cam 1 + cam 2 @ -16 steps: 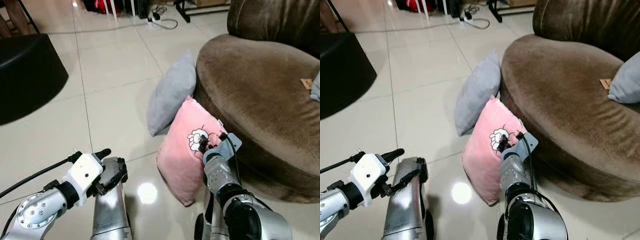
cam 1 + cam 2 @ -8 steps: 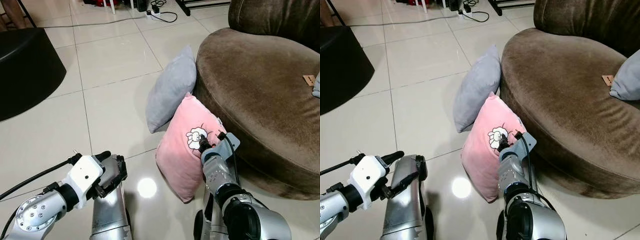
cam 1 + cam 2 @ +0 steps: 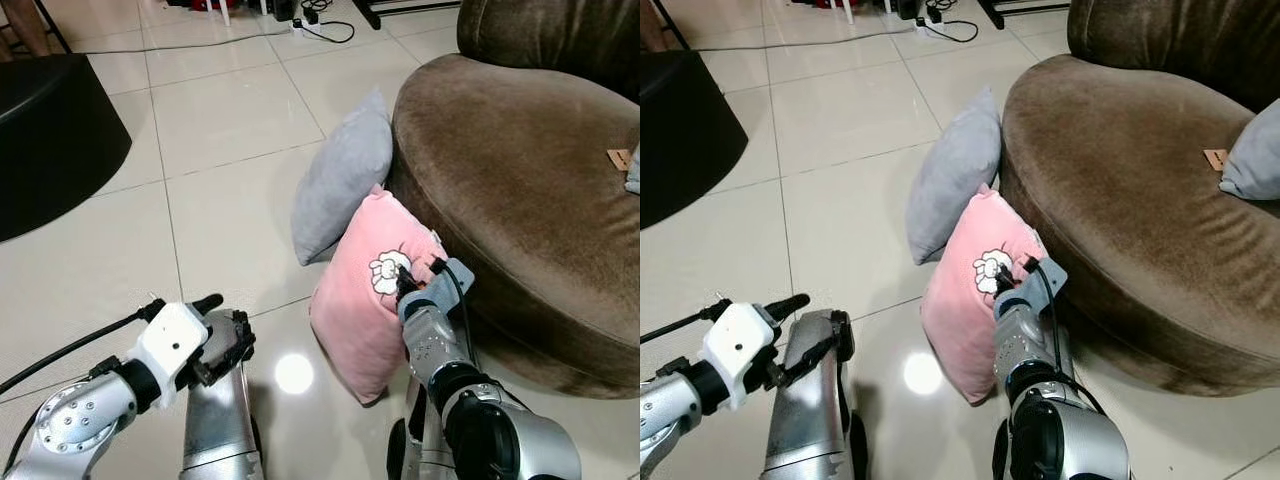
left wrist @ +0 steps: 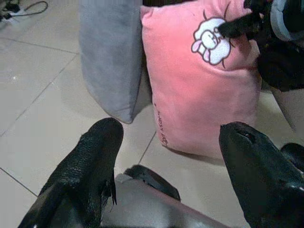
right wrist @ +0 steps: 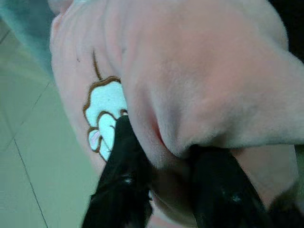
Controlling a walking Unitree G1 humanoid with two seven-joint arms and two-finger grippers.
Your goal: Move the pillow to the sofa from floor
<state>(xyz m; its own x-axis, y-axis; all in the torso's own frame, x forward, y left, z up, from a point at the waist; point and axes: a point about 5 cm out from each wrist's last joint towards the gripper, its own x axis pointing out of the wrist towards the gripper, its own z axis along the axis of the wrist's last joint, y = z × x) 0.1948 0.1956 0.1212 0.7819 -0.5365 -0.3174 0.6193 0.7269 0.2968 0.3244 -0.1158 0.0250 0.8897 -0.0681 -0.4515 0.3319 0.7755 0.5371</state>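
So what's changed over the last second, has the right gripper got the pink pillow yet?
The right gripper has pushed into the pink pillow beside its sheep patch and is now shut on a fold of it. The pillow is still on the floor against the sofa; grey pillow and left gripper unchanged.

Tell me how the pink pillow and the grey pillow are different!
The pink pillow has a white sheep picture on it; the grey pillow is plain. The pink pillow is pinched by the right gripper; nothing holds the grey pillow. The pink one stands nearer the robot, the grey one behind it. Both stand on the floor leaning against the brown sofa.
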